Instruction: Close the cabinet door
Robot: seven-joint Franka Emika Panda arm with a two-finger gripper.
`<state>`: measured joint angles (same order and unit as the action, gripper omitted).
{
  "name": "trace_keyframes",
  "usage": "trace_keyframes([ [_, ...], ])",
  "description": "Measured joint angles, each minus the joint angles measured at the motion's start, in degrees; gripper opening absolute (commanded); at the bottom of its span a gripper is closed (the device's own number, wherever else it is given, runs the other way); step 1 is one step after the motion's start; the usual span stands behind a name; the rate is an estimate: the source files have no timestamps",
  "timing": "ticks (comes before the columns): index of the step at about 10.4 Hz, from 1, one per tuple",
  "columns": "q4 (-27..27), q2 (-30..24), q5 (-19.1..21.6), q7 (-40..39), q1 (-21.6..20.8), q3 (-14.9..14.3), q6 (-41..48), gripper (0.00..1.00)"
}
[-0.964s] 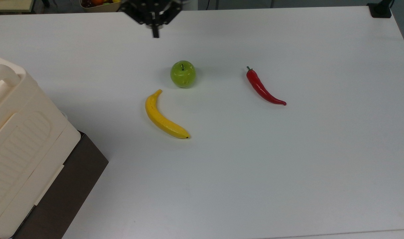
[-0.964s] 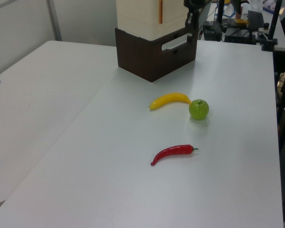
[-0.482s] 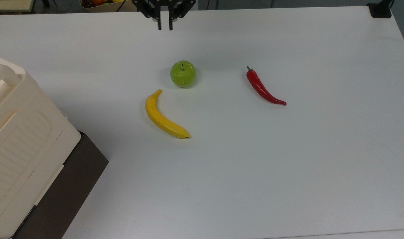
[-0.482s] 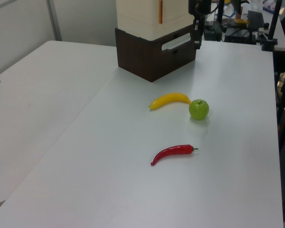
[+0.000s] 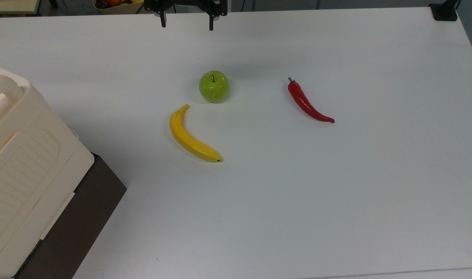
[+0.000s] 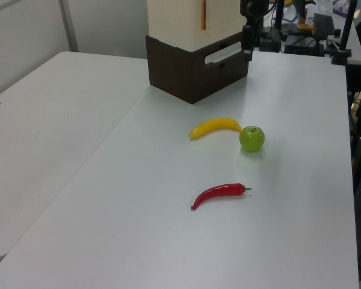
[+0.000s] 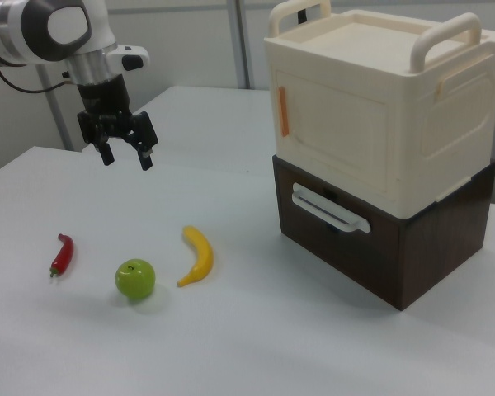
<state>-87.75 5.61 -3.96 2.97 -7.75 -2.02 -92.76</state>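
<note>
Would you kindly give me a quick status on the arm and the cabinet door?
Gripper open, empty, above the table. Cabinet door looks flush with the cabinet front. Banana, apple, pepper lie on the table, apart from the cabinet.

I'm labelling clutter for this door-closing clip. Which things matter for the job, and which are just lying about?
Part of the job:
cabinet door
cream cabinet
gripper, open

Just lying about:
banana
green apple
red chilli
dark brown drawer unit
</note>
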Motion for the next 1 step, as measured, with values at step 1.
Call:
trace_keyframes([
  [1, 0.0, -0.06, 0.0, 0.24, 0.0, -0.02, 0.0, 1.0],
])
